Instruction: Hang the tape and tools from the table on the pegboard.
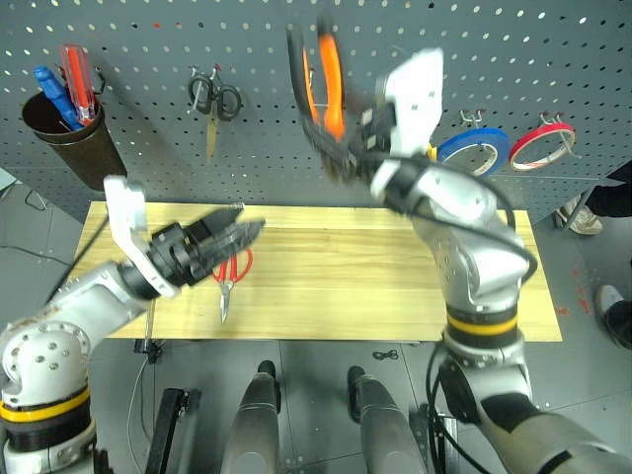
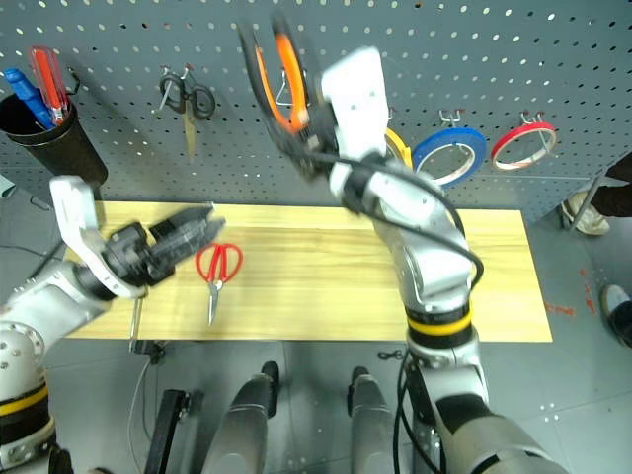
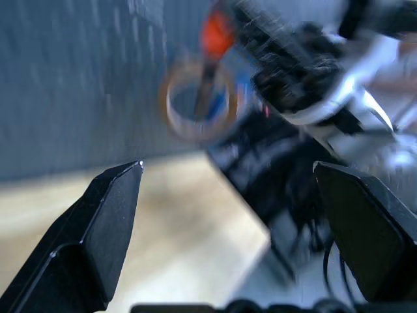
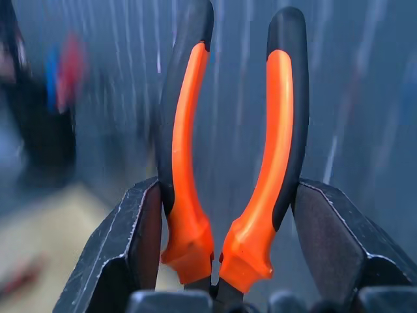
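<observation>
My right gripper [image 1: 343, 146] is raised in front of the pegboard [image 1: 148, 178], shut on the pliers [image 1: 326, 84], whose orange-and-black handles [image 4: 260, 150] stick up between its fingers. The red-handled scissors [image 1: 232, 272] lie on the table [image 1: 375, 286] at its left part. My left gripper [image 1: 240, 234] hovers open high above the table, with nothing between its fingers [image 3: 111, 215]. The blue tape [image 1: 476, 148] hangs on a pegboard hook to the right of my right arm.
A red roll [image 1: 541, 143] hangs right of the blue tape, and a yellow roll [image 2: 398, 148] peeks out behind my right arm. Small black scissors [image 1: 214, 99] hang at the upper left. A dark cup [image 1: 64, 123] holds blue and red screwdrivers.
</observation>
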Robot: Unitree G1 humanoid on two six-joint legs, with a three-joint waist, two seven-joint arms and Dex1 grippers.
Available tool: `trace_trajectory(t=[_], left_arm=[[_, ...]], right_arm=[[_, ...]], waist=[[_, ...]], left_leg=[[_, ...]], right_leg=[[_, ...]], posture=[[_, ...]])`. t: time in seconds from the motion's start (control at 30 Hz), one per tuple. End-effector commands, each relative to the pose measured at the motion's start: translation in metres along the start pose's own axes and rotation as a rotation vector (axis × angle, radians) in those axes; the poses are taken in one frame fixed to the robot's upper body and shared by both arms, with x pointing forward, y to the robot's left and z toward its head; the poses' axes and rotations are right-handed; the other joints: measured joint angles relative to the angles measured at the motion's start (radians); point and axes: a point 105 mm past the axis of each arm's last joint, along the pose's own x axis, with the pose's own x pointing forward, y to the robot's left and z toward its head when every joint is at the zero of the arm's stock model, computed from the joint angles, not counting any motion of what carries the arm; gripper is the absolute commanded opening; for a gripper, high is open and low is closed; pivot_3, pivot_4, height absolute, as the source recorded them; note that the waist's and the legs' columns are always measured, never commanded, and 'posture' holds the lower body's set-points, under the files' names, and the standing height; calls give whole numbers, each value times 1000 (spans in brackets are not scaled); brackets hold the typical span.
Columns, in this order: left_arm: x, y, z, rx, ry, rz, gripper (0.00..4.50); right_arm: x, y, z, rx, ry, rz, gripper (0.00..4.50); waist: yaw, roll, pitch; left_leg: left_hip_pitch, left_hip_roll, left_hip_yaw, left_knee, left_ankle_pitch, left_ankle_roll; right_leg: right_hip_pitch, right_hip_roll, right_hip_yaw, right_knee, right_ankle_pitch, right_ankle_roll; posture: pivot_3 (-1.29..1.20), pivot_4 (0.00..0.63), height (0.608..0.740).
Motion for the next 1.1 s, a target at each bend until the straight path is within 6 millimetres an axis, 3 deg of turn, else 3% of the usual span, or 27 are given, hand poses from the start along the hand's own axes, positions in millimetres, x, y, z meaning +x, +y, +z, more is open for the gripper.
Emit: trace_trajectory(t=[0.03,0.23,0.67,0.8,1.1], left_arm=[[5,-2,25,-3,-110,10,4500],[12,-3,42,-34,-210,19,4500],[8,-1,38,-26,-174,29,4500],[6,-2,35,-20,-155,31,4500],[7,-4,32,-15,-141,30,4500]], right_arm=[[13,-22,23,-83,-148,-117,2667],[32,-33,21,-127,-222,-165,2667],[44,-30,7,-114,-253,-205,2667],[34,-17,-17,-161,-222,-173,2667],[26,-16,-50,-195,-109,-195,2667]], waist=[[2,0,0],[9,0,0],[15,0,0],[16,0,0],[26,0,0]], left_leg=[[0,0,0,0,0,0],[-1,-1,0,-2,0,0],[-3,-1,-3,0,4,-5],[-2,-1,-3,-1,4,-5],[-5,-1,-3,-2,6,-9]], right_leg=[[0,0,0,0,2,-4],[0,-1,-2,-1,4,-7],[-4,0,-3,7,5,-8],[-4,0,-3,7,5,-9],[-8,0,-3,9,5,-9]], posture=[[167,389,740],[181,383,740],[207,379,740],[212,383,740],[214,383,740]])
